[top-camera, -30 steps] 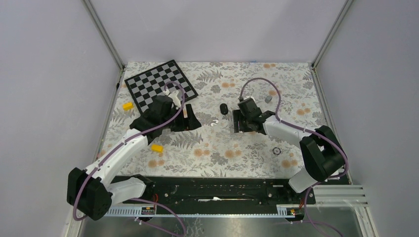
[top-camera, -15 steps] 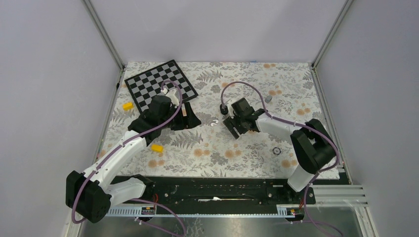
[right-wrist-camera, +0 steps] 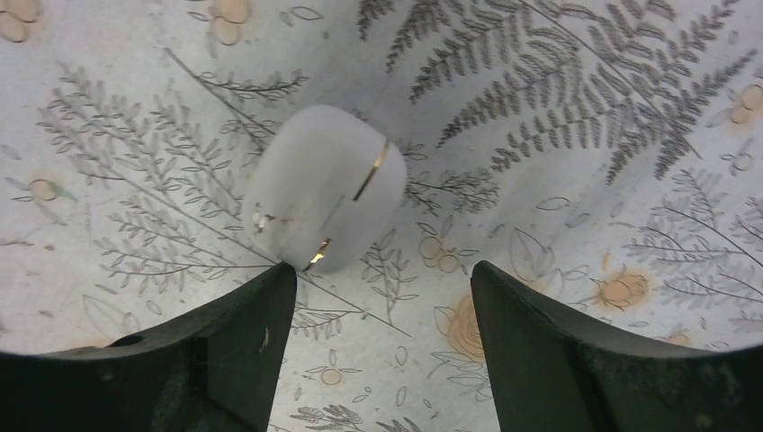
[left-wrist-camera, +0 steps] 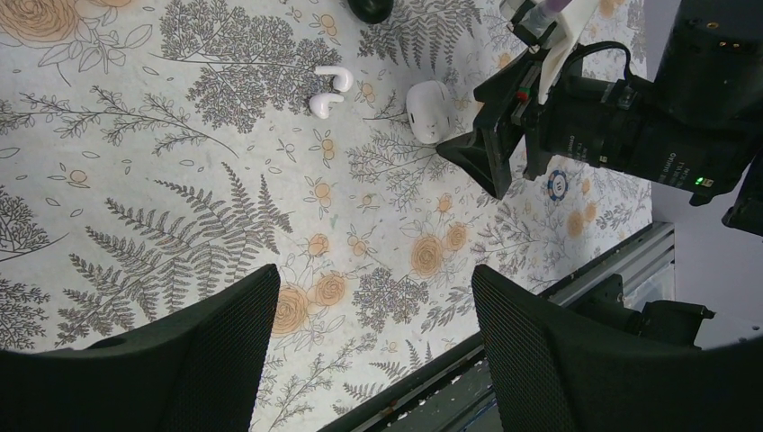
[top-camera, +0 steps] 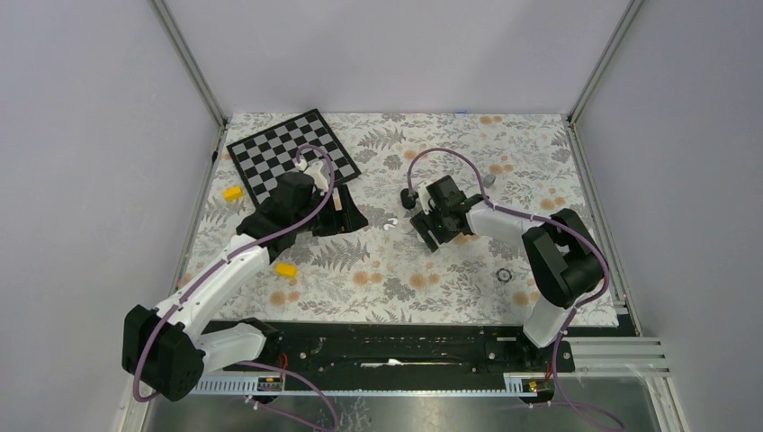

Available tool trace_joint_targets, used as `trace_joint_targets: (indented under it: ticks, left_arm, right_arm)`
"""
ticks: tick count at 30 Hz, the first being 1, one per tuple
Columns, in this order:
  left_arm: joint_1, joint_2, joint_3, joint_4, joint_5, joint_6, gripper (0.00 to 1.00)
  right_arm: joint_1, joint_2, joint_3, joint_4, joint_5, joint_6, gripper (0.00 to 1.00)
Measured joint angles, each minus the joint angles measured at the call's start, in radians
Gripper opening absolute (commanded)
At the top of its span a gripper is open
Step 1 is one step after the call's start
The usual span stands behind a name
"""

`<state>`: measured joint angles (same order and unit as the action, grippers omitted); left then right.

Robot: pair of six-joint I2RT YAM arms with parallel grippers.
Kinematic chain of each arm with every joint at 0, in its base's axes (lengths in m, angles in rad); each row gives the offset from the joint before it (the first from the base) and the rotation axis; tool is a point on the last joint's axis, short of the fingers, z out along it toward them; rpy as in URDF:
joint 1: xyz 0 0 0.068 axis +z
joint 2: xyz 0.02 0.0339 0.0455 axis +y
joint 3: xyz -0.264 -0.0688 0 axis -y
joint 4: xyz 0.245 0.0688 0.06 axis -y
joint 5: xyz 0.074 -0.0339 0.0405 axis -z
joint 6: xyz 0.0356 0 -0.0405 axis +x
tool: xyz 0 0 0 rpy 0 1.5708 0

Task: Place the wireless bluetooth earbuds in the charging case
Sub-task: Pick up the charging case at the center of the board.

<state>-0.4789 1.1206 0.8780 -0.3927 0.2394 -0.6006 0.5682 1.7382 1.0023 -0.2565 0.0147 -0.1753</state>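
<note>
On the left of the fern-and-flower printed tablecloth point(top-camera: 378, 270) lie two small yellow blocks point(top-camera: 233, 193), near a black-and-white chequered board point(top-camera: 290, 155). The left gripper point(left-wrist-camera: 373, 274) hangs above the cloth beside the board, its black fingers spread wide and holding nothing. To its right, two small white stemmed earbuds point(left-wrist-camera: 338, 77) lie close together on the cloth, outside the case. A flat black oval pebble point(left-wrist-camera: 369, 7) lies just beyond them. Next, the rounded white plastic charging case point(right-wrist-camera: 324, 202) rests on the cloth with its lid closed. The right gripper point(right-wrist-camera: 382, 270) hovers at the case with its fingers wide apart and nothing between them. The case lies just past the fingertips.
</note>
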Motion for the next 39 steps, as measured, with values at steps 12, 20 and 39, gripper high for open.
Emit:
trace_joint_targets:
  ticks: [12, 20, 39]
  left_arm:
    - [-0.001, 0.010, -0.001, 0.000, 0.006, -0.010, 0.80]
    - [-0.001, 0.008, -0.005, 0.007, 0.006, -0.031, 0.82]
    - [-0.001, -0.027, -0.056, 0.021, 0.007, -0.055, 0.84]
  right_arm:
    - [0.000, -0.042, -0.001, 0.003, -0.123, 0.025, 0.86]
    - [0.027, -0.042, 0.045, 0.002, -0.026, 0.251, 0.81]
    - [0.124, 0.103, 0.127, -0.030, 0.290, 0.556, 0.42]
